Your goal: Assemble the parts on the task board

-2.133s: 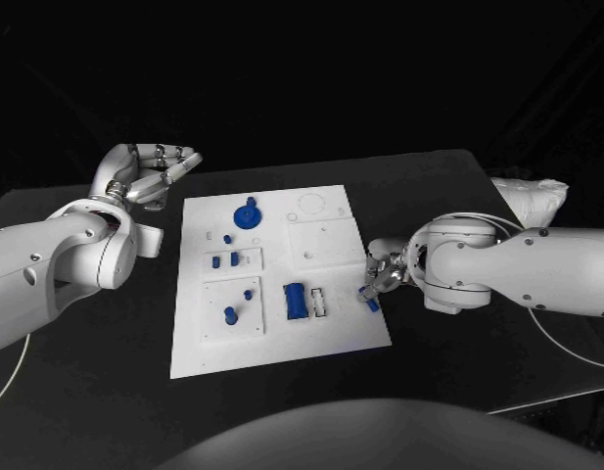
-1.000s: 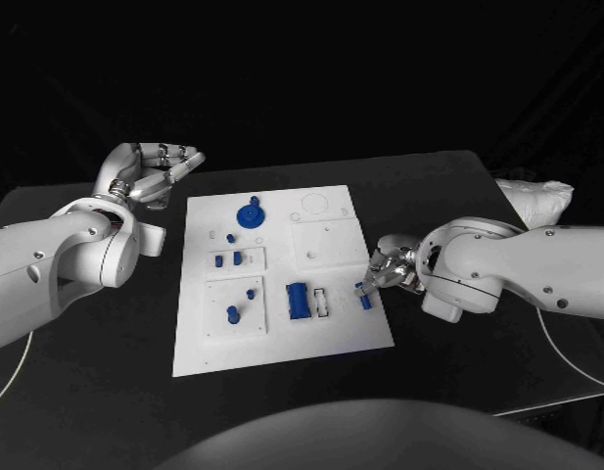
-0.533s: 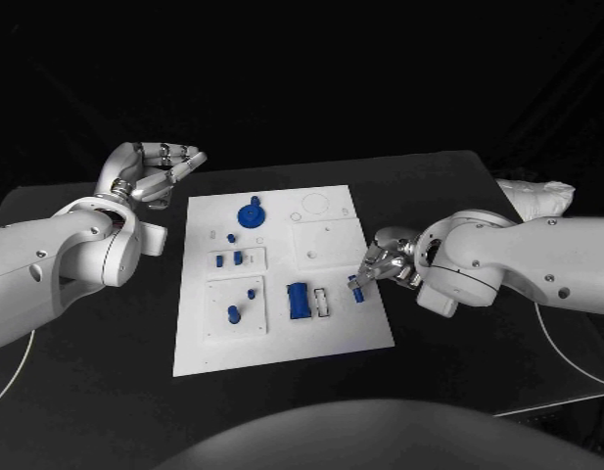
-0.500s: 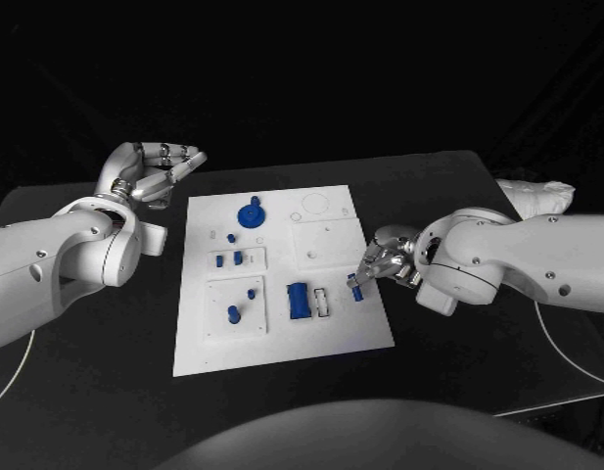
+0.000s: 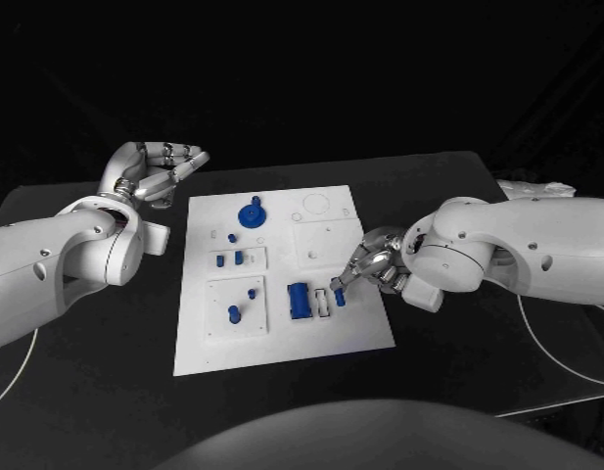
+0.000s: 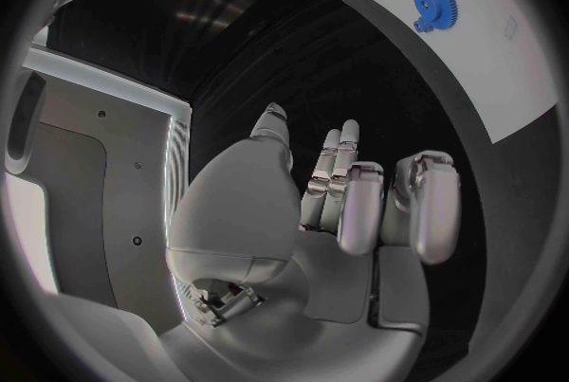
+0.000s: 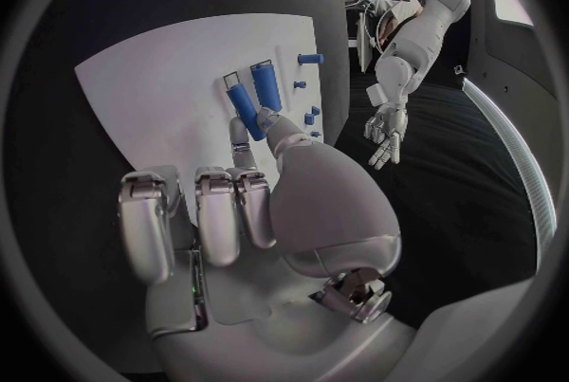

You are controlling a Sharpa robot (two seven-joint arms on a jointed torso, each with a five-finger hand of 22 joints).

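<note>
While the left hand [image 5: 158, 168] hangs empty with fingers curled at the board's [image 5: 273, 333] ten o'clock, the right hand [image 5: 372, 266] pinches a blue part [image 5: 342, 293] over the board's three o'clock edge, beside a seated block [image 5: 296, 301].

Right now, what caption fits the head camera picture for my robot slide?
Right hand carries a small blue part over the white task board; left hand hovers beside it.

Robot lab: black-draped table [image 5: 442, 382], task board [image 5: 281, 338]
</note>
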